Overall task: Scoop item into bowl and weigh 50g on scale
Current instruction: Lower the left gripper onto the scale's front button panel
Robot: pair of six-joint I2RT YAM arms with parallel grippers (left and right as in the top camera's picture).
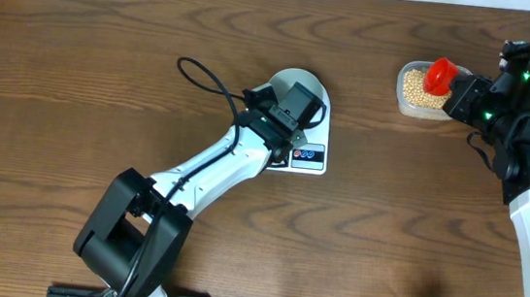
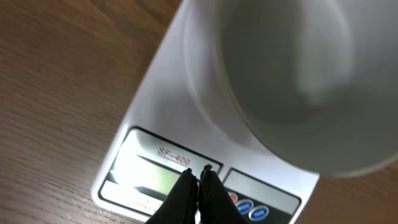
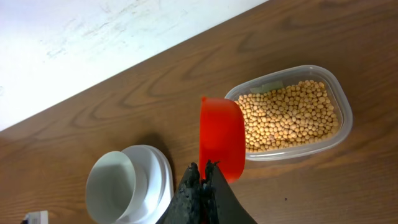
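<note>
I read this as the setting-up step, before any beans (image 3: 287, 114) reach the bowl (image 2: 298, 81). The bowl sits on the scale (image 2: 155, 112) and looks empty in both wrist views. My left gripper (image 2: 199, 177) has its fingers pinched together with nothing between them, the tips low over the front panel, between the display (image 2: 143, 174) and the buttons (image 2: 244, 206). I cannot tell whether they touch it, and I cannot read the display. My right gripper (image 3: 203, 169) is clamped on the handle of a red scoop (image 3: 221, 138), which hangs at the near end of the tub (image 3: 345, 118), well away from the scale. The beans all lie in that tub; whether the scoop carries any I cannot tell. Next, I judge, the left tip needs a precise press on the tare button without nudging the bowl, then it must clear off so the right arm can dip, load and carry across.
</note>
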